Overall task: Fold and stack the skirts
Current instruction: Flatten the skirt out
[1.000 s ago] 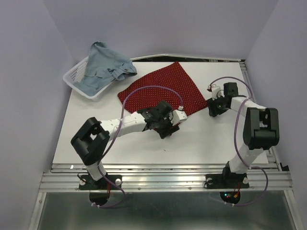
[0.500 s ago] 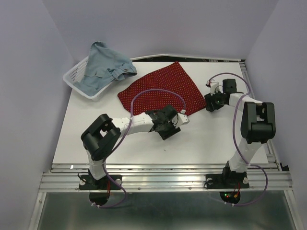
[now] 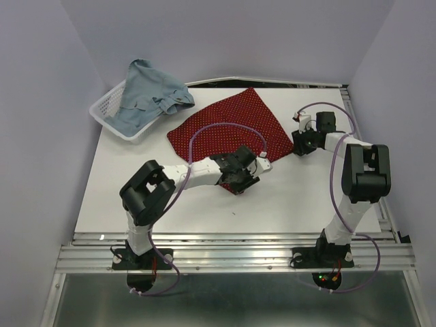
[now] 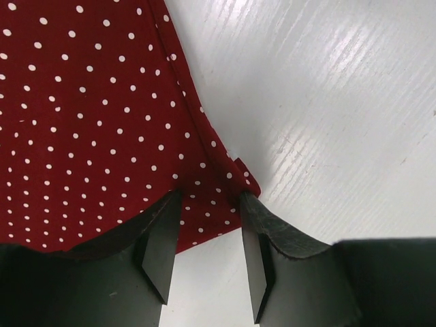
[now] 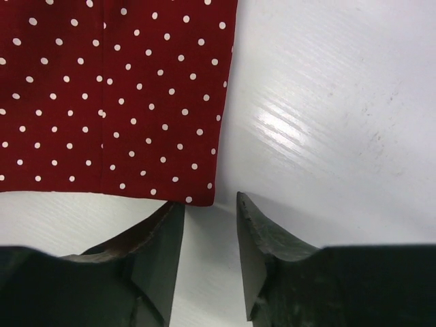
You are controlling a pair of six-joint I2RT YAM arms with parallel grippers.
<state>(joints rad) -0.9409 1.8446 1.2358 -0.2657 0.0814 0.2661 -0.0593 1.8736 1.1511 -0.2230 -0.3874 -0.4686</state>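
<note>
Across the back middle of the white worktop (image 3: 293,197) lies the dark red cloth skirt with tiny white dots (image 3: 228,129), spread flat like a diamond. Its near corner sits between the spread fingers of the left claw (image 3: 240,182), which is low over the surface; the wrist view shows hem cloth in the gap, not pinched. Its right corner ends just ahead of the right claw (image 3: 298,146), also spread, with bare worktop between its fingers. Well apart, at the back left corner, the light blue denim skirt (image 3: 148,95) is heaped in and over a white plastic mesh basket (image 3: 102,113). Looping purple cables (image 3: 321,104) run along both arms. Pale lilac walls (image 3: 41,136) close in three sides, and a ribbed metal rail (image 3: 238,257) lines the near edge
</note>
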